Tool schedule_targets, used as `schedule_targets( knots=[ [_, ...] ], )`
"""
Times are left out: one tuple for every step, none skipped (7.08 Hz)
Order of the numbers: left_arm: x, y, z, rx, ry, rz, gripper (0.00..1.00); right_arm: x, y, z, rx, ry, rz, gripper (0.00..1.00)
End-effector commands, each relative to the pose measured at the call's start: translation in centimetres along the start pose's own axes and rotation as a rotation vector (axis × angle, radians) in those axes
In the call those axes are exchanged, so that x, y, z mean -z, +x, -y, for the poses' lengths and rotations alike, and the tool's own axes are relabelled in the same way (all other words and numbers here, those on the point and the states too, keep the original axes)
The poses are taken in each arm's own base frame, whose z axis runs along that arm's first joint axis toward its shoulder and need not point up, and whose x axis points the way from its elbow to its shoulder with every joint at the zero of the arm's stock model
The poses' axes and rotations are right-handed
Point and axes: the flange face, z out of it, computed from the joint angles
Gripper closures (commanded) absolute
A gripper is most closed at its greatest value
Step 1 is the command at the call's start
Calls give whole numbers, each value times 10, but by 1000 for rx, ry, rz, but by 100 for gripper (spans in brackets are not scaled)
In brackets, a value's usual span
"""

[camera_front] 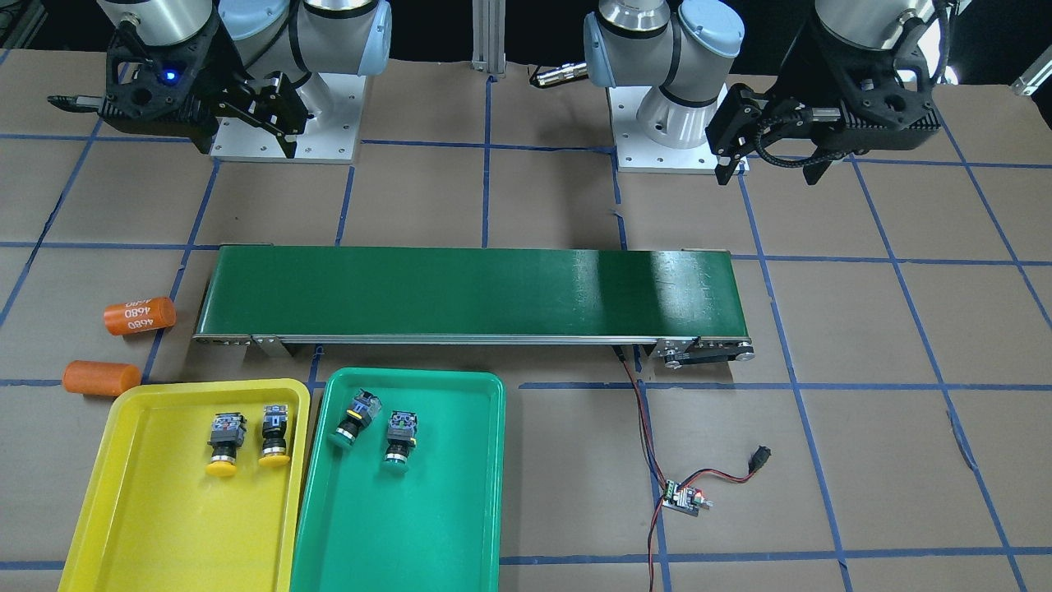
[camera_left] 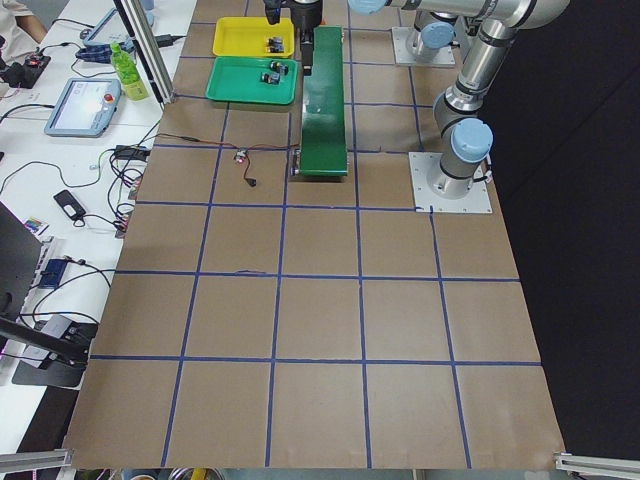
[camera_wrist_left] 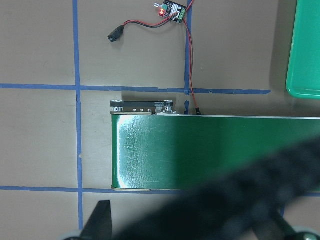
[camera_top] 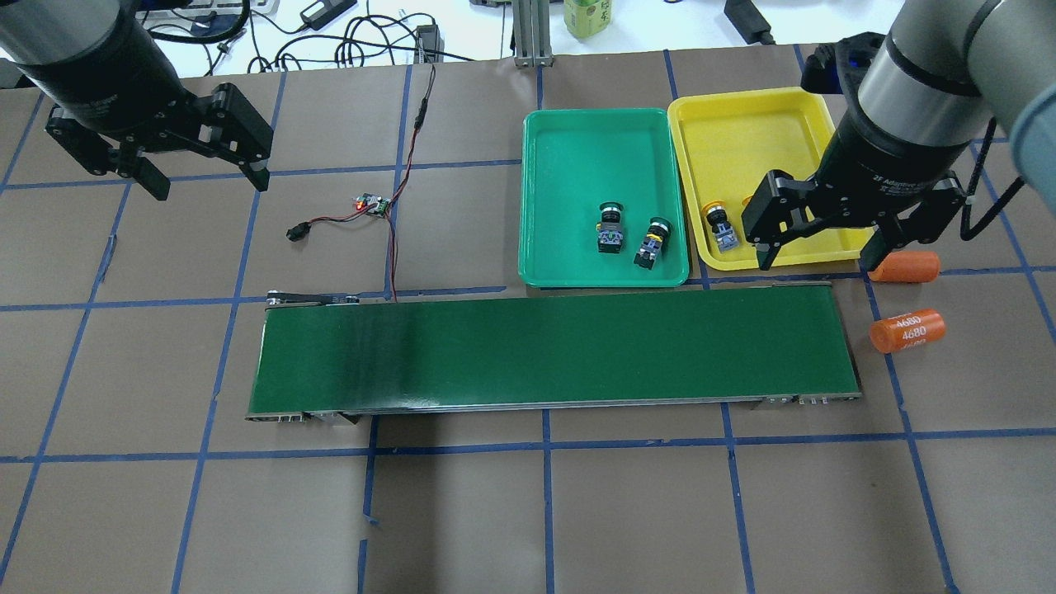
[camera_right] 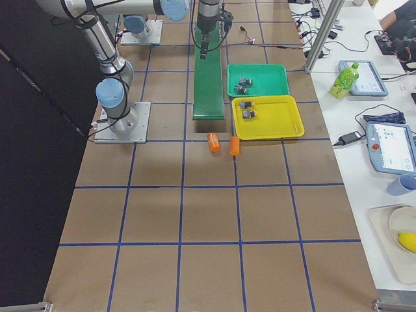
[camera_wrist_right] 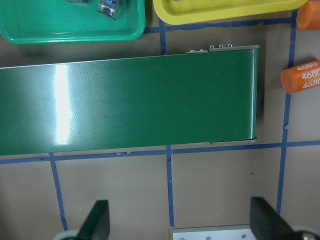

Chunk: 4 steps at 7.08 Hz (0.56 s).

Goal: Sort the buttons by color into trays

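Two yellow-capped buttons [camera_front: 224, 444] [camera_front: 275, 436] lie in the yellow tray [camera_front: 131, 510]. Two green-capped buttons [camera_front: 355, 418] [camera_front: 400, 441] lie in the teal green tray [camera_front: 427, 526]. In the overhead view the green tray [camera_top: 577, 140] holds its two buttons [camera_top: 610, 228] [camera_top: 652, 242]. The yellow tray [camera_top: 742, 124] shows one button [camera_top: 719, 228]; the other is mostly hidden behind my right gripper [camera_top: 817, 254]. That gripper is open and empty, high over the conveyor belt. My left gripper [camera_top: 208, 181] is open and empty, high over the table's far left.
A long dark-green conveyor belt [camera_top: 553, 355] lies across the middle, bare on top. Two orange cylinders [camera_top: 907, 330] [camera_top: 904, 266] lie at its right end beside the yellow tray. A small controller board [camera_top: 373, 204] with red-black wires sits left of the green tray.
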Motion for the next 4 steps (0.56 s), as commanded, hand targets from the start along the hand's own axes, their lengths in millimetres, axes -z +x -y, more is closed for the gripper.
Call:
schedule_targets(
  knots=[
    [0, 0, 0, 0, 0, -2, 0, -1, 1, 0, 7, -3, -6, 0],
    [0, 0, 0, 0, 0, -2, 0, 1, 1, -1, 4, 2, -4, 0],
    [0, 1, -1, -1, 0, -2, 0, 1, 1, -1, 0, 2, -4, 0],
    [-1, 0, -1, -1, -2, 1, 0, 1, 0, -1, 0, 2, -3, 0]
  ],
)
